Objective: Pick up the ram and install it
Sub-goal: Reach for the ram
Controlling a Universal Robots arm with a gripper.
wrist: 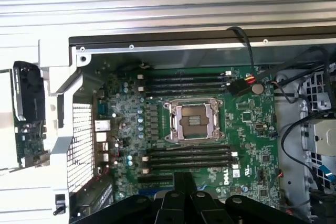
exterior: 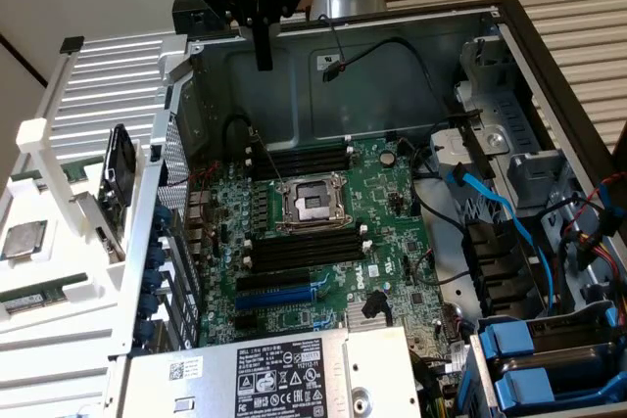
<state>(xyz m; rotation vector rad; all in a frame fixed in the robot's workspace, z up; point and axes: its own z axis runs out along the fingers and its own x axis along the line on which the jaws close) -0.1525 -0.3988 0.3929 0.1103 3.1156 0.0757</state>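
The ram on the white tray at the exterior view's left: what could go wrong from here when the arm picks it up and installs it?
1. The ram lies flat beside the silver processor chip; the shut gripper, high over the case, may get a poor hold or touch the chip.
2. A loose black cable ends at the memory slots; it may snag.
3. The open processor socket sits amid those slots; a slip could hit it.

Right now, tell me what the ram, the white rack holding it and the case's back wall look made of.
Ram: green circuit board, matte, likely fibreglass laminate. White rack: probably plastic, since it is dull and uniformly white. Case wall: bare sheet metal, grey with a faint sheen.
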